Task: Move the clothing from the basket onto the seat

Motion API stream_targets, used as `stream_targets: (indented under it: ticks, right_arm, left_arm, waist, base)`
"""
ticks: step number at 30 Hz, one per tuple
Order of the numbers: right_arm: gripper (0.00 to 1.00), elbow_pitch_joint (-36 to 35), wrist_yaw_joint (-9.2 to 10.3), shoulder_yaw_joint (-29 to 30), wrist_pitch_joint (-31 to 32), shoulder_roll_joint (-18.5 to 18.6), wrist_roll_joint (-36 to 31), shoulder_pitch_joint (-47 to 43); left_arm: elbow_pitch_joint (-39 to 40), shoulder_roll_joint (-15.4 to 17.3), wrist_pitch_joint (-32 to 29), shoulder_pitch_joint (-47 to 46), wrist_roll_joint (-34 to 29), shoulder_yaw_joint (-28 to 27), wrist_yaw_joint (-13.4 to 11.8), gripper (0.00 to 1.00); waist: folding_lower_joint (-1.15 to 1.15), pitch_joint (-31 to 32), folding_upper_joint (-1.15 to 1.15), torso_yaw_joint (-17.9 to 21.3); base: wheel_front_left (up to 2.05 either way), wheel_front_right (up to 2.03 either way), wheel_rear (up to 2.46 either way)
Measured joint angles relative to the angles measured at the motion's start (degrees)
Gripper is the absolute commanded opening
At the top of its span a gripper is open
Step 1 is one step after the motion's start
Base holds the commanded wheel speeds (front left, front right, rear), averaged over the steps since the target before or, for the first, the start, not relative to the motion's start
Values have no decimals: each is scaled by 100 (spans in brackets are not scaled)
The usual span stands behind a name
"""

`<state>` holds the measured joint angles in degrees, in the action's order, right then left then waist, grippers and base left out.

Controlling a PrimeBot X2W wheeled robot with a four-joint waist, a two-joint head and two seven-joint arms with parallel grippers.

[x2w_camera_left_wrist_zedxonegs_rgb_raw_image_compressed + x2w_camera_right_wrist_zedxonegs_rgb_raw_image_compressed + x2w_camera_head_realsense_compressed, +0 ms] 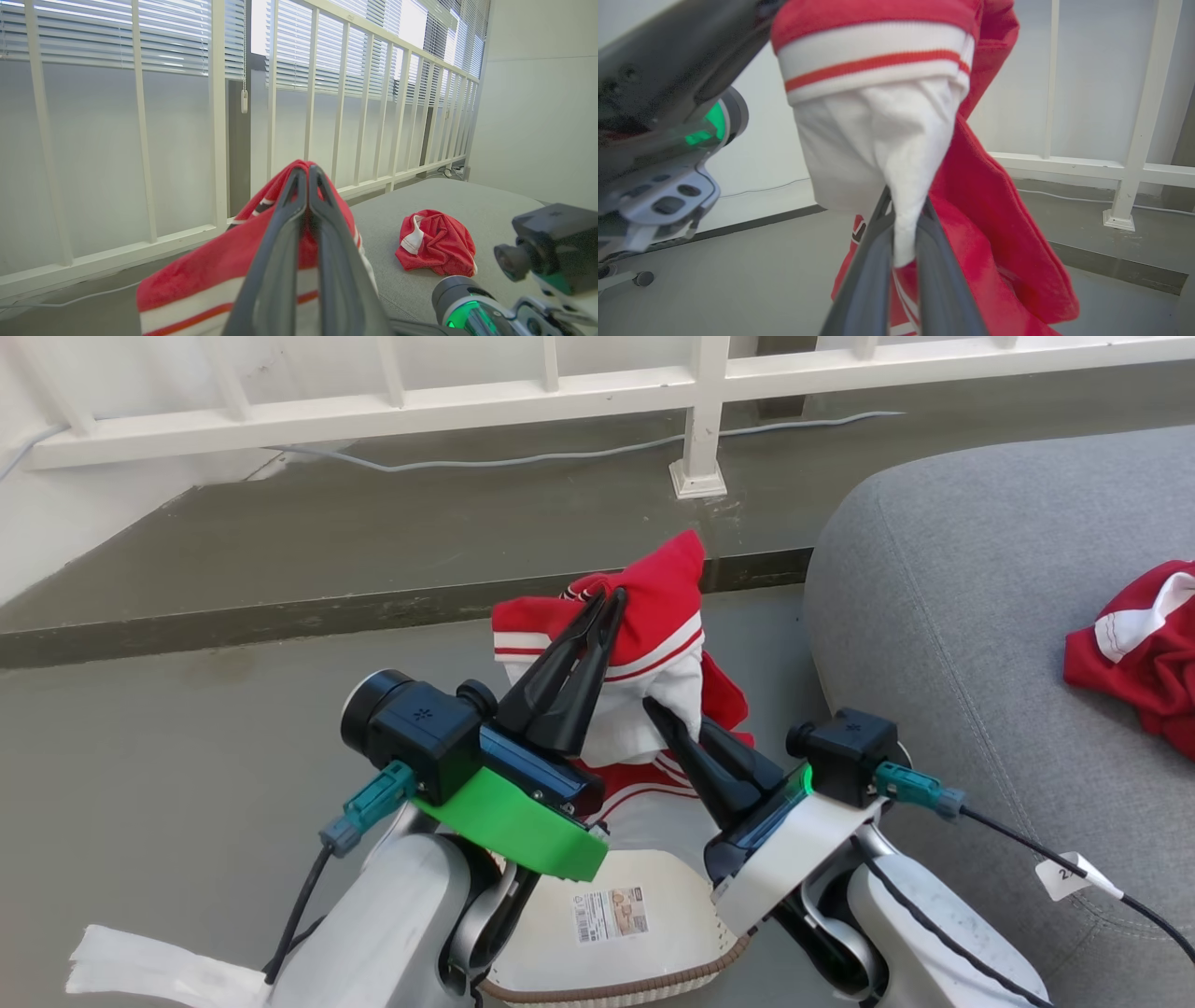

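A red garment with white stripes (653, 616) hangs above the cream basket (653, 905), lifted by my left gripper (605, 602), which is shut on its upper red edge (280, 196). My right gripper (658, 714) is shut on the white fabric part (896, 154) that hangs under the striped band. The garment's lower end drops down towards the basket. A second red garment (1144, 649) lies crumpled on the grey seat (952, 644) at the right, also seen as a red heap (437, 242) in the left wrist view.
A white railing (560, 392) with a post (700, 448) runs along the back behind a raised floor step. A grey cable (523, 457) lies on that step. A white cloth strip (140, 966) lies on the floor at lower left.
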<state>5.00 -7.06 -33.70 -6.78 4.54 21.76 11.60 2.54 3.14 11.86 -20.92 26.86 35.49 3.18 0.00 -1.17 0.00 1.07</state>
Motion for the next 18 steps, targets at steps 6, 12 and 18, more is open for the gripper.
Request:
stream_targets:
  ticks: [6,12,18]
  right_arm:
    - [0,13,0,100,-58,82,8,112]
    - [0,136,1,311,-110,145,22,113]
    - [0,288,64,552,-176,279,53,125]
  left_arm:
    - [13,3,-7,1,-25,2,-16,100]
    - [12,67,-76,7,-35,55,-16,100]
    - [-3,240,-243,104,-107,245,-9,100]
  waist:
    - [0,-20,0,17]
    - [0,-51,0,31]
    - [0,-93,0,63]
  base:
    - [0,0,0]
    - [0,0,0]
    - [0,0,0]
